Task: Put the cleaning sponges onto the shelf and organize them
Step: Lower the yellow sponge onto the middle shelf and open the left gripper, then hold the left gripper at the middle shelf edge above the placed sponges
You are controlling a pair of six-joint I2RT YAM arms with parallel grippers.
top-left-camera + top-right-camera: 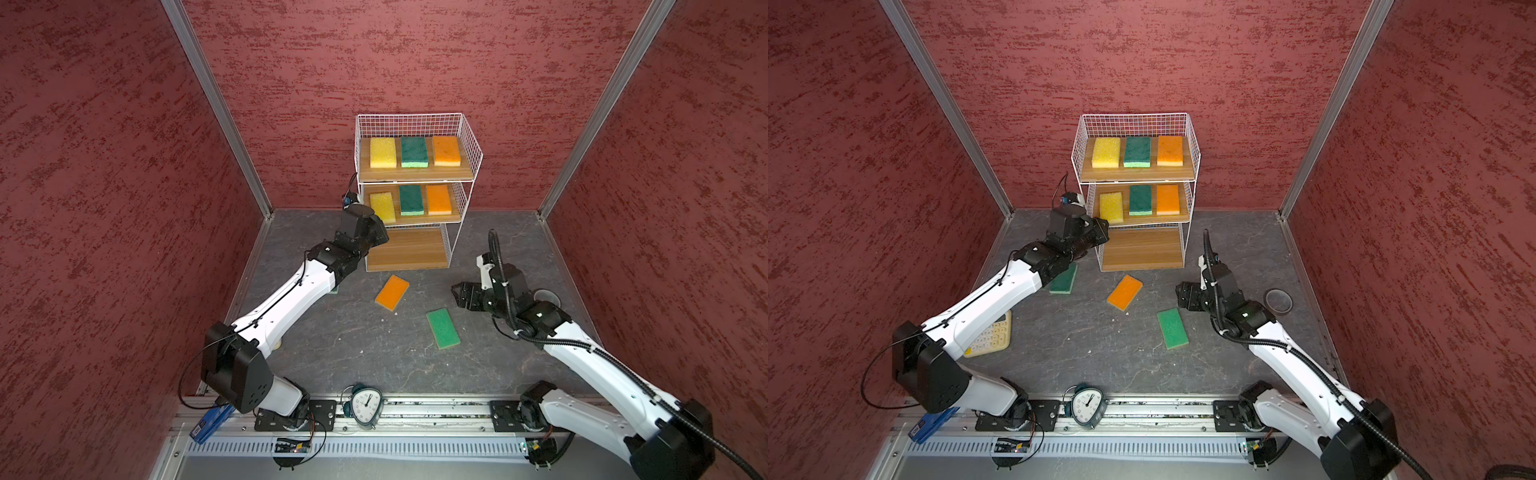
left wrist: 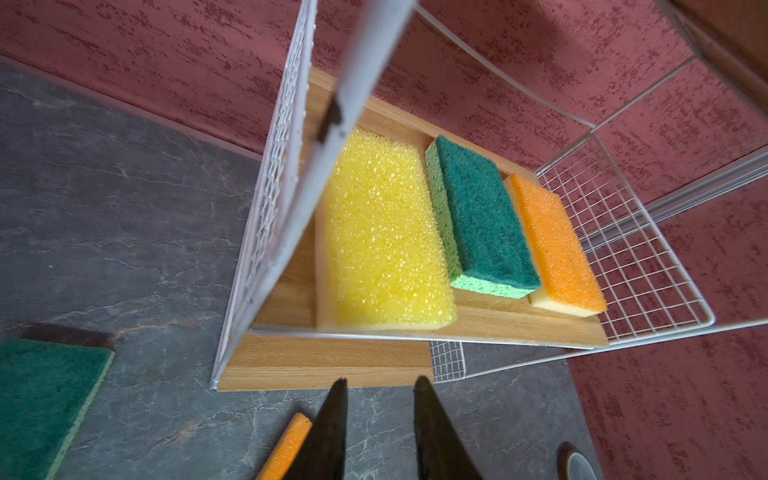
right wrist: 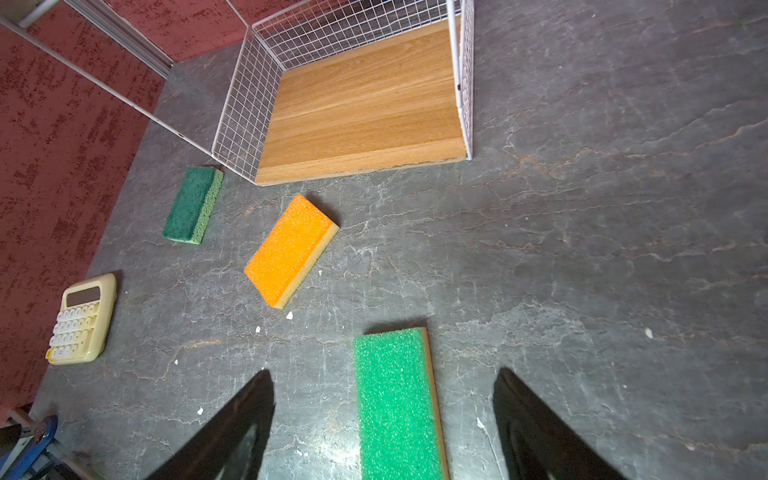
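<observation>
Hanging just far-right of bright green sponge (image 1: 443, 328), R fingers (image 3: 232, 428) spread, empty; sponge's long axis runs near-far. L fingers (image 2: 328, 432) barely apart, empty.

A robot test cell in a lab is shown, not a home. The space is boxed in by red textured wall panels (image 1: 415, 62) joined with aluminium profiles (image 1: 216, 108). Two white-and-black robot arms (image 1: 286, 303) are bolted to a metal rail (image 1: 436, 409) at the front of a slate-look surface (image 1: 374, 345), beside bare circuit boards (image 1: 291, 448) and a slotted cable duct (image 1: 374, 449). Household things are set inside: a shelf (image 1: 469, 141), an alarm clock (image 1: 365, 406), a calculator (image 1: 990, 338).
</observation>
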